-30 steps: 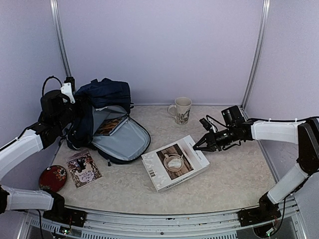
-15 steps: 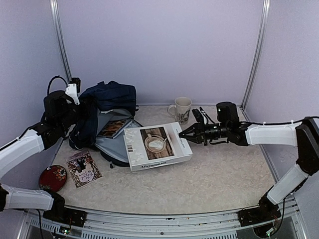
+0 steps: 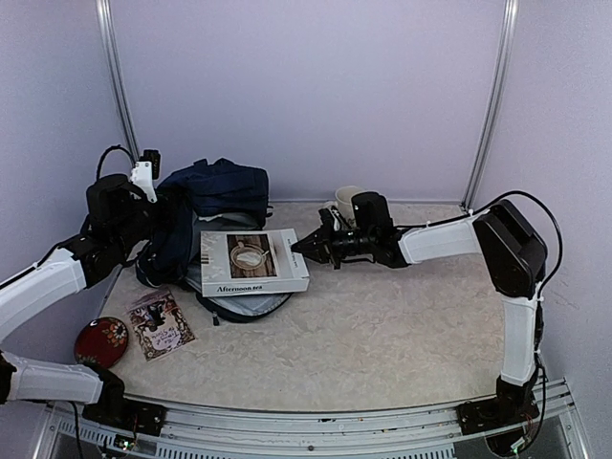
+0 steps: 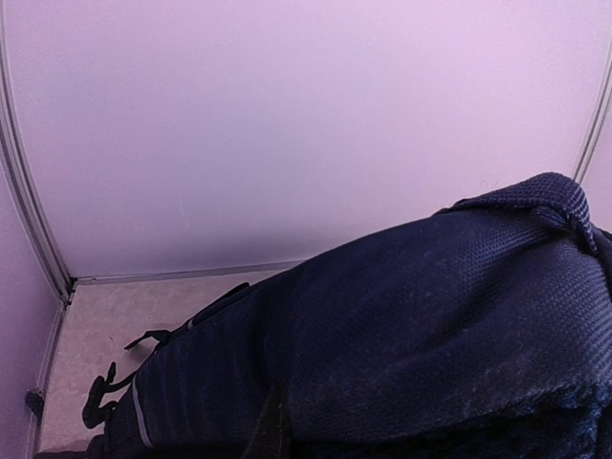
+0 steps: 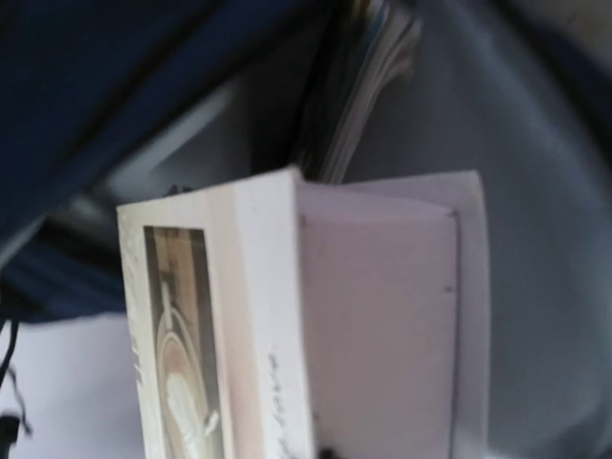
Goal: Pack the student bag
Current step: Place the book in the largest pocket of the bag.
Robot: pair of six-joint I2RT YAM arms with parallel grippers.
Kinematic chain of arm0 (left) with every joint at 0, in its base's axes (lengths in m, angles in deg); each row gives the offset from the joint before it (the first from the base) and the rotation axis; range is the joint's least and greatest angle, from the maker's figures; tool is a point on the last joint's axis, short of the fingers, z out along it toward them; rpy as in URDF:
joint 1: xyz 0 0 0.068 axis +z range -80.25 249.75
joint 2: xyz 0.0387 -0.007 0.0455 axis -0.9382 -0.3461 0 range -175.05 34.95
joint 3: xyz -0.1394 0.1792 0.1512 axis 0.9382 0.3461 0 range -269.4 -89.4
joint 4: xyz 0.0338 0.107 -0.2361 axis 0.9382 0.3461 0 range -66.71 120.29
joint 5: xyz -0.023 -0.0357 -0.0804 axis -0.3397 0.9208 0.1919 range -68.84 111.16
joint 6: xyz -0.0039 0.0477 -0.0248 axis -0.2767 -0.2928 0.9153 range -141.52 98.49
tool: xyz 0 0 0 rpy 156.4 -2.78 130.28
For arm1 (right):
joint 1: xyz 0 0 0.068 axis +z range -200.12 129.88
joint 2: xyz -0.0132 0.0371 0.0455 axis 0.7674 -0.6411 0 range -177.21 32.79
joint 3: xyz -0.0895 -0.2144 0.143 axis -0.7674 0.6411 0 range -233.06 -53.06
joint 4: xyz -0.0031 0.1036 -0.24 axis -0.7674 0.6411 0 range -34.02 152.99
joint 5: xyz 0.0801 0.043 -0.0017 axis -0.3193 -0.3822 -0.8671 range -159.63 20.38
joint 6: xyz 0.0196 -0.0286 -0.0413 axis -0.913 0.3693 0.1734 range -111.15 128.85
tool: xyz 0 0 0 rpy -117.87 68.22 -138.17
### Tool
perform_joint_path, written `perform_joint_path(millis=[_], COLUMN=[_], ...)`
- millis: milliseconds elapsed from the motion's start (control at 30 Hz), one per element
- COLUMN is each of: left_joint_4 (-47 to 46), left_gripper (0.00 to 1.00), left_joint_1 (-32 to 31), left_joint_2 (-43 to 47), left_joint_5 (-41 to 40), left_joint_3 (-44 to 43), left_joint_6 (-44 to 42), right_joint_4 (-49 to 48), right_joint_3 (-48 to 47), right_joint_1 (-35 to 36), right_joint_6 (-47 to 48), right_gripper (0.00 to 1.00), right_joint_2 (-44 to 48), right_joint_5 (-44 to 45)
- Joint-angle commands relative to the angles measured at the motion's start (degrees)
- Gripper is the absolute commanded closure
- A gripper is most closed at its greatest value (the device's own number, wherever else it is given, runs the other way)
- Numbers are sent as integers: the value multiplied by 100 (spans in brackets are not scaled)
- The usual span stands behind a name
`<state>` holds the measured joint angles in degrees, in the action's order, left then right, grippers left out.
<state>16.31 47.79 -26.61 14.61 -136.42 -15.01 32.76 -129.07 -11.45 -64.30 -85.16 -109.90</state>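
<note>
Over the open student bag, the right hand pinches a white box tight (left hand clamps bag fabric).

The desk is carrying four things. The student bag is lying open at the back left. A mug is standing at the back. A picture card and a red round disc are lying side by side at the front left.

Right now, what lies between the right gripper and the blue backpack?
The white Afternoon tea book, pinched at its edge by the right gripper and lying over the student bag's open mouth; the top view shows it.
</note>
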Motion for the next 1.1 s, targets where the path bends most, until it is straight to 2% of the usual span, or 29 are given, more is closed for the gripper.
perform_joint_path(millis=[0,200,367,667,833,867,933,967,1067], left_joint_4=[-1072,-1147,-1169,-1125,-1102,-1089,-1085,-1081,-1074], left_gripper=[100,100,100,100,100,100,100,100,100], left_joint_1=[-90,-132,-209,-342,-307,-289,-230,-203,-145], left_joint_2=[263,211,118,-77,-93,-80,-17,4,81], left_joint_5=[492,937,1728,2950,2601,2419,2265,2211,2105], left_joint_3=[-447,-454,-541,-700,-678,-677,-661,-651,-637], left_joint_6=[255,210,-12,-42,35,35,35,35,38], right_joint_4=[377,1001,665,-606,-576,-526,-321,-264,-145], right_joint_3=[-234,-689,-770,-1121,-1451,-1443,-1354,-1251,-622], right_joint_1=[8,73,165,620,829,859,878,872,774], right_joint_6=[-93,-67,-424,-1131,-898,-793,-480,-230,573], right_gripper=[100,100,100,100,99,89,65,56,43], right_joint_2=[28,-64,-159,-504,-756,-768,-734,-683,-417], right_joint_5=[838,2104,2943,4266,4466,4443,4171,4013,3533])
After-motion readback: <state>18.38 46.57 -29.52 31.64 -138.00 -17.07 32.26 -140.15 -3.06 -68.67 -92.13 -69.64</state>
